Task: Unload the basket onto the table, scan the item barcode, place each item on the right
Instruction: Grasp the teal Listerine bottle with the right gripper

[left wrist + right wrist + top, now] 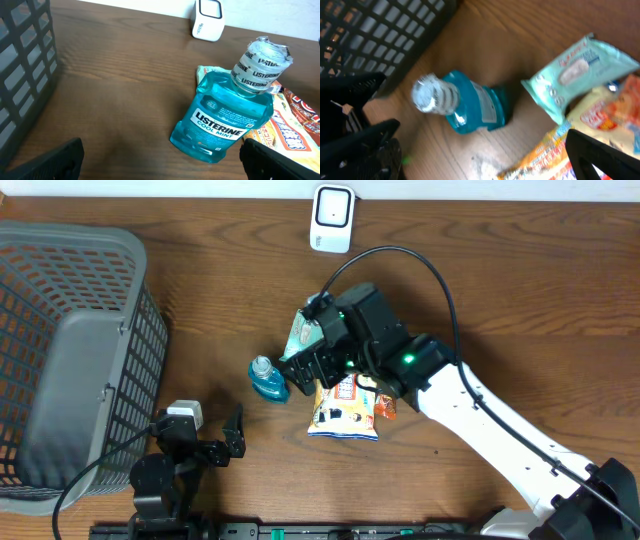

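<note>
- You are looking at the opening stage of the task: every item is resting on the desk (pixel 480 270) and nothing is being shown to a reader.
- The mouthwash bottle (pixel 268 378) appears to be standing upright between the grey basket (pixel 70 360) and the heap of packets. Its front label is facing the left arm (pixel 160 475).
- The wipes pack (pixel 580 67) is sitting just beside the bottle, and the snack bag (pixel 345 412) is lying next to both. I cannot tell whether the bottle is touching either one.
- The right arm (pixel 500 420) is reaching across the heap. Its jaws are standing spread wide and pinching nothing, hovering over the bottle and the wipes pack.
- The left arm is waiting at the near edge of the desk. Its jaws are also spread wide and empty, with the bottle in front of them but well clear.
- The white unit (pixel 331 218) at the far edge of the desk is probably the scanner. It is standing well apart from the items.
- No barcode is showing in any view. On the bottle I am judging it to be on the side turned away.
- I cannot say for certain which item is meant. The bottle looks the likeliest, since the right wrist view is centring on it.
- Everything is left for you to do: grip the item, lift it, turn the code outward, and bring it to the white unit.
</note>
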